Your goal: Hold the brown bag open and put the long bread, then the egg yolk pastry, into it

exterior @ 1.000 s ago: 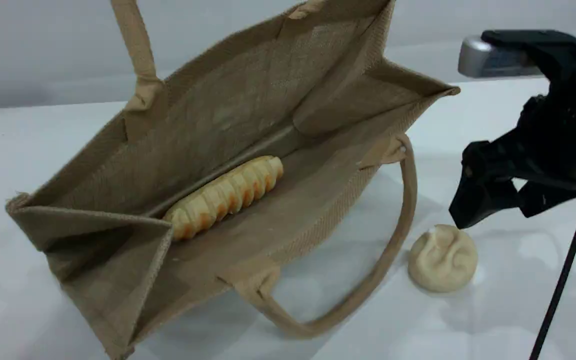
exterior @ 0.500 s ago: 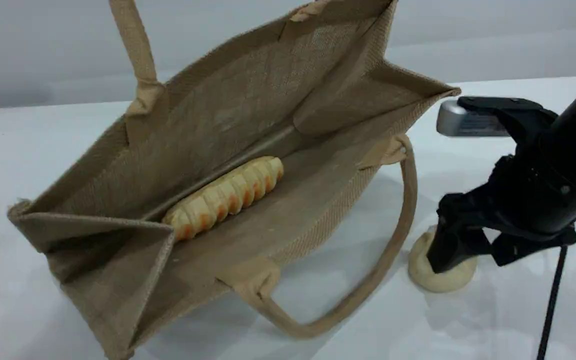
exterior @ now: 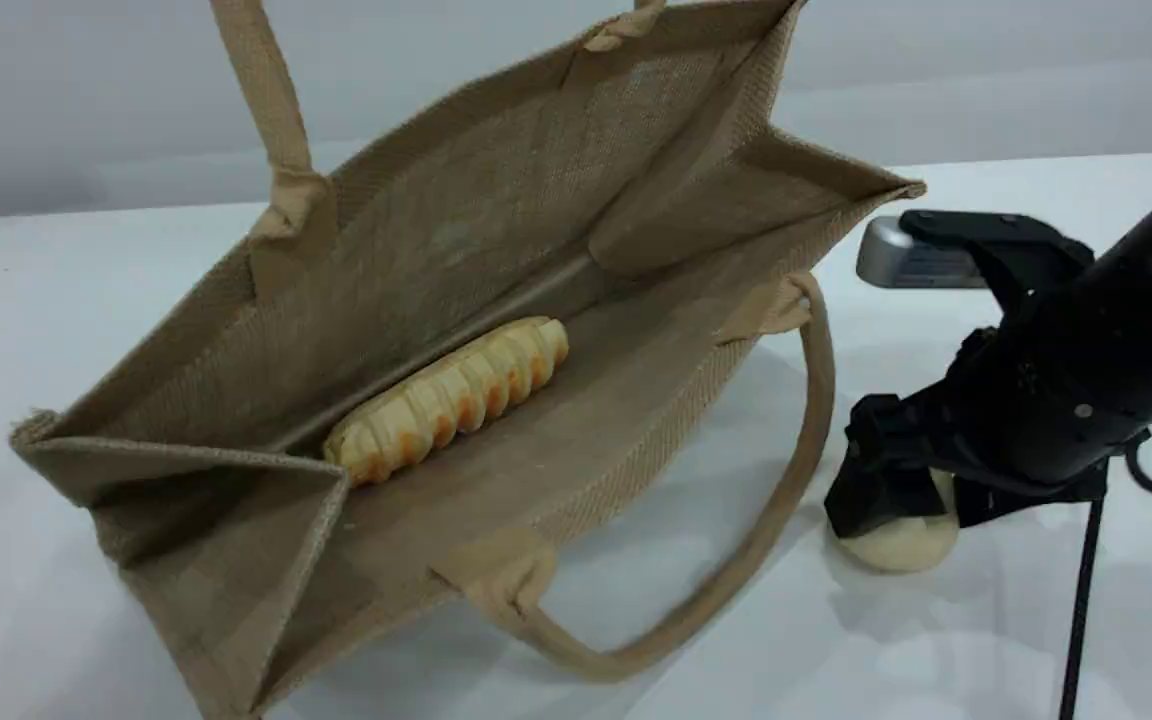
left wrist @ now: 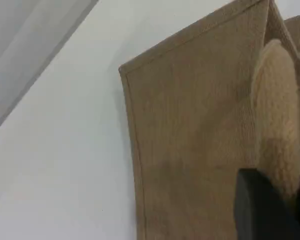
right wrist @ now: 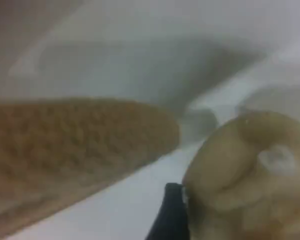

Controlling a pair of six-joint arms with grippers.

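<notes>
The right end effector (exterior: 891, 500) straddles the egg yolk pastry (exterior: 901, 545) on the table (exterior: 86, 290) with jaws wide, while the left end effector (left wrist: 270, 205) pinches the brown bag's (exterior: 496, 210) handle (left wrist: 275, 125), the long bread (exterior: 448, 397) inside.

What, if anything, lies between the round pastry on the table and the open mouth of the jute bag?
The egg yolk pastry sits right of the brown bag. The bag's lower handle loops over the table between them; the right gripper, open around the pastry, must carry it over that.

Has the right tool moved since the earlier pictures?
Yes. The right tool came down and toward the brown jute bag, and now straddles the round pale pastry.
</notes>
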